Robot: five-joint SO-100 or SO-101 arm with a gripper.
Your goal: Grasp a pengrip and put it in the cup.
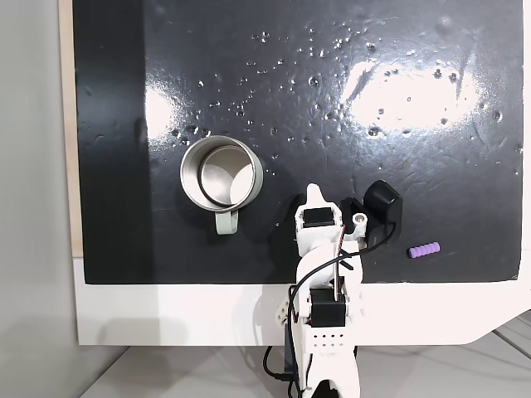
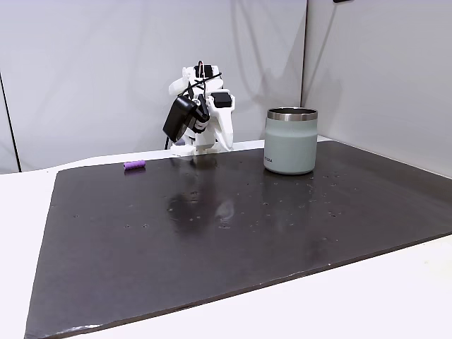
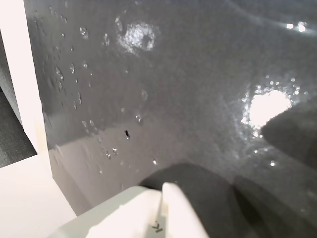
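Glossy black matting (image 1: 332, 124), dimpled and catching glare, covers my white table (image 1: 166, 315) before pale walls (image 2: 106, 70). Purple and ribbed, the pengrip (image 1: 424, 250) lies near the mat's edge, well apart from the cup (image 1: 221, 174). From above I see the cup's steel inside; the side fixed view gives its grey-green wall (image 2: 290, 145). My pincer (image 1: 313, 196) seems folded narrow; I cannot tell.

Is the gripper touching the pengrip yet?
Apart. In a fixed view from above, the purple pengrip lies alone on the dark mat to the right of the arm, with bare mat between it and the gripper. The cup sits on the other side.
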